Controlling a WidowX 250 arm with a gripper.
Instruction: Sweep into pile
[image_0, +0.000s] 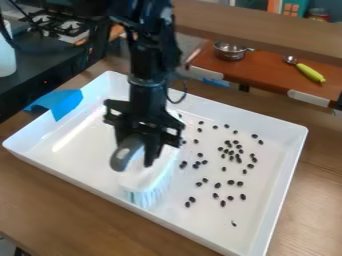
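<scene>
We count one white tray (267, 220) and one brush (148, 187). Of the small dark bean-like pieces (218, 185) we make out roughly forty-five; some sit too close together for us to give an exact total. We also find two blue tape pieces, a larger (59, 101) and a smaller (216, 82). Beyond those, we tally one metal pot (230, 52), one utensil with a yellow-green handle (310, 73), one stove (61, 26) and one jar (319, 15). We get one wooden surface (73, 210) under the tray.
</scene>
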